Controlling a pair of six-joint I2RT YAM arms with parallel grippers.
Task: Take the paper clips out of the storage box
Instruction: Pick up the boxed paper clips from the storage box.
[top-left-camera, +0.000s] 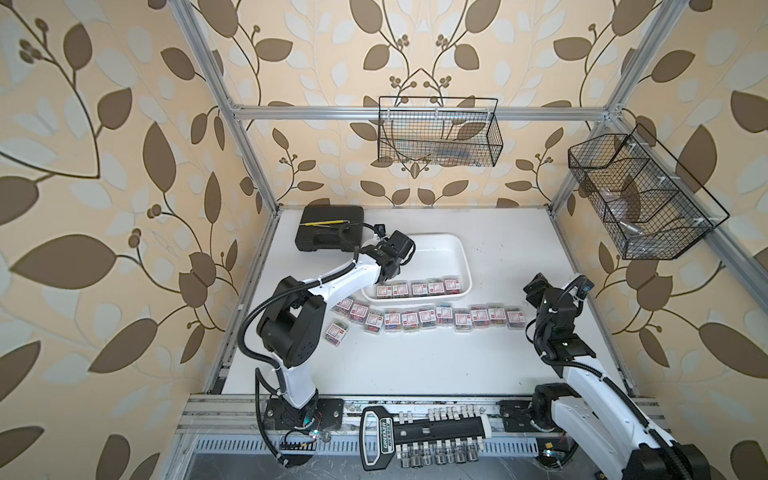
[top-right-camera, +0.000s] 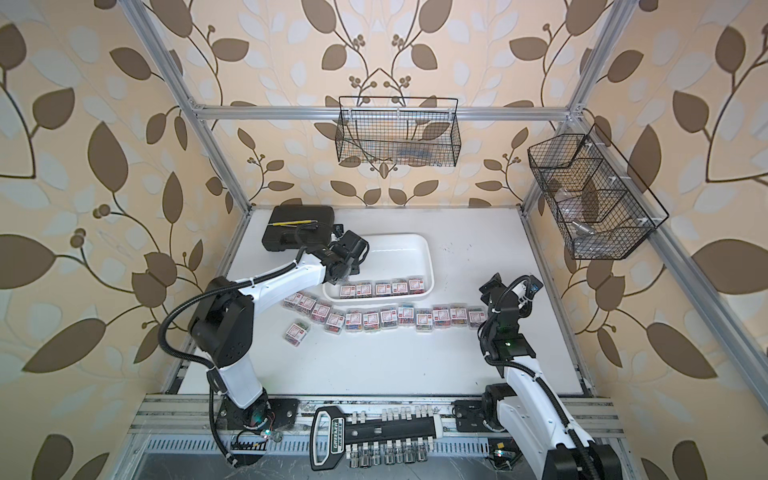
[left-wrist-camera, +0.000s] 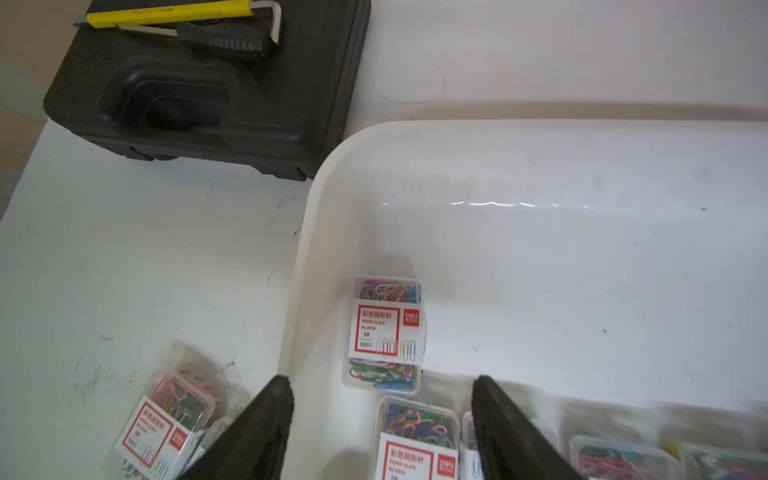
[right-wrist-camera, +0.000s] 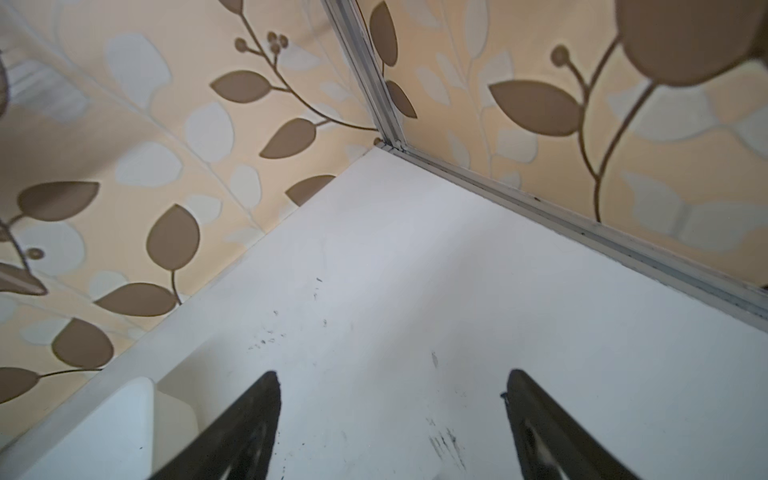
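The storage box (top-left-camera: 465, 257) (top-right-camera: 428, 257) is a shallow white tray at mid-table. Several clear boxes of paper clips (top-left-camera: 419, 288) (top-right-camera: 382, 289) line its near wall. Many more paper clips (top-left-camera: 428, 318) (top-right-camera: 390, 318) lie in a row on the table in front. My left gripper (top-left-camera: 385, 277) (left-wrist-camera: 380, 382) is open over the tray's near left corner. Its fingers (left-wrist-camera: 274, 399) stand either side of one box (left-wrist-camera: 415, 440), and another box (left-wrist-camera: 384, 332) lies just beyond the tips. My right gripper (top-left-camera: 536, 286) (right-wrist-camera: 392, 382) is open and empty over bare table right of the tray.
A black hard case (top-left-camera: 330, 228) with a yellow tool (top-left-camera: 322, 223) on top sits behind and left of the tray. One lone clip box (top-left-camera: 336, 332) lies by the left arm. Two wire baskets (top-left-camera: 438, 133) (top-left-camera: 640, 195) hang on the walls. A socket rail (top-left-camera: 424, 432) lies along the front.
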